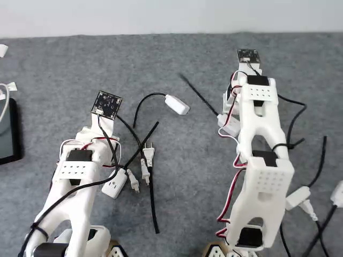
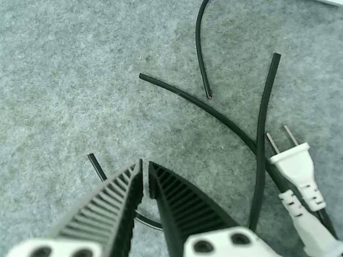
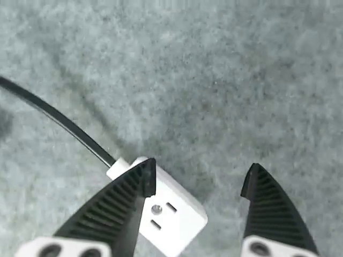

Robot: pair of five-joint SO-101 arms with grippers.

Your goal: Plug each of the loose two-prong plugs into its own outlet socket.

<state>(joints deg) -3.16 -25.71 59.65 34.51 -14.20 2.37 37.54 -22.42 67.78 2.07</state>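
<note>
Hovering low over the grey desk [image 1: 53,69], the right gripper [image 3: 202,167] is spread wide, and a white outlet socket [image 3: 171,214] lies between its fingers, tucked against one of them. That looks like a setup to clamp the socket's body and steady it for a plug. The socket is a small white block lying face up, slots and round hole showing, with a black cord [image 3: 59,120] running off one end. Over on the other side, the left gripper [image 2: 146,165] is pinched almost together on nothing, its tips down near the desk among stray black cords. It seems parked rather than committed. Just to its side lies a white two-prong plug [image 2: 297,166], flat on the desk, both bare prongs pointing away. From above, a white plug [image 1: 149,153] rests between the arms, nearer the left one, and a second socket [image 1: 177,104] sits farther out. Nothing appears mated yet.
</note>
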